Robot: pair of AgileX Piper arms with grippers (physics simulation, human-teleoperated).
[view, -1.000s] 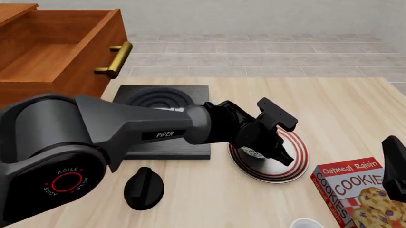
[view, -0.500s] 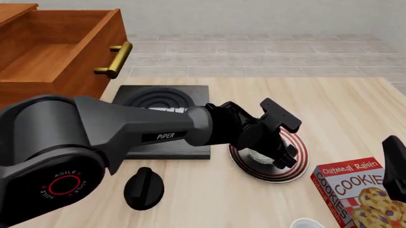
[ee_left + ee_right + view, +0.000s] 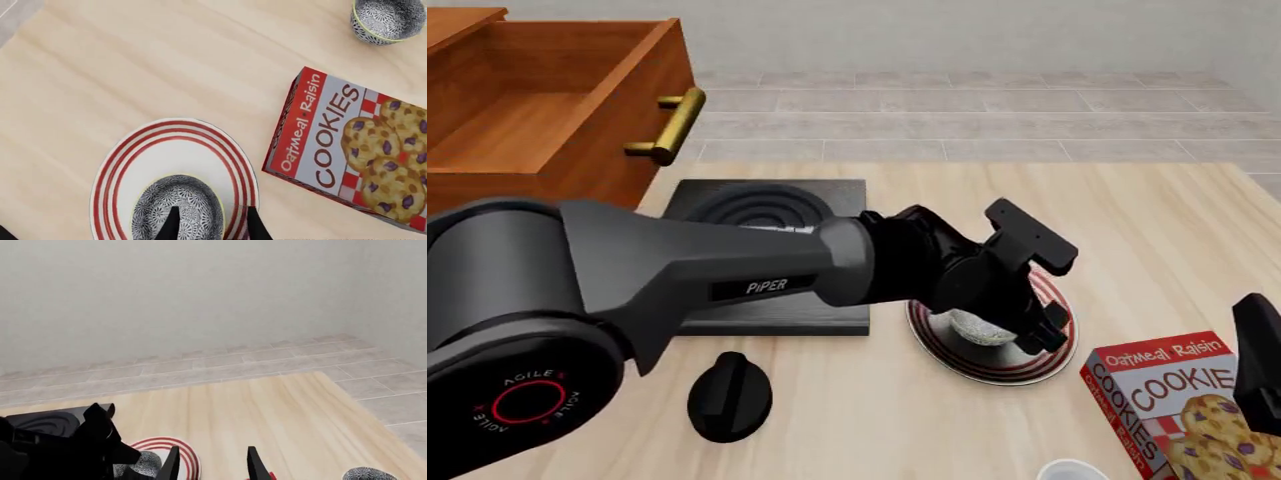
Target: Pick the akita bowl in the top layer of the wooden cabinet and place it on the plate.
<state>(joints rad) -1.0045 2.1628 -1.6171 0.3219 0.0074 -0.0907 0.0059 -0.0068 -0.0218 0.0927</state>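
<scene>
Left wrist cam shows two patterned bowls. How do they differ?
The akita bowl sits on the red-ringed plate; the second bowl sits on the bare table beyond the cookie box. The open left gripper straddles the akita bowl's rim; nothing is at the second bowl. Both are upright, round, with a dark-and-white pattern and pale rims.

akita bowl (image 3: 177, 207) on plate (image 3: 175, 150), cookie box (image 3: 1174, 400) right

Left arm: reaches from your left, forward and rightward.
Left end effector (image 3: 1014, 322): angled down, fingers parted.
Right end effector (image 3: 210, 465): fingers parted, held level.
</scene>
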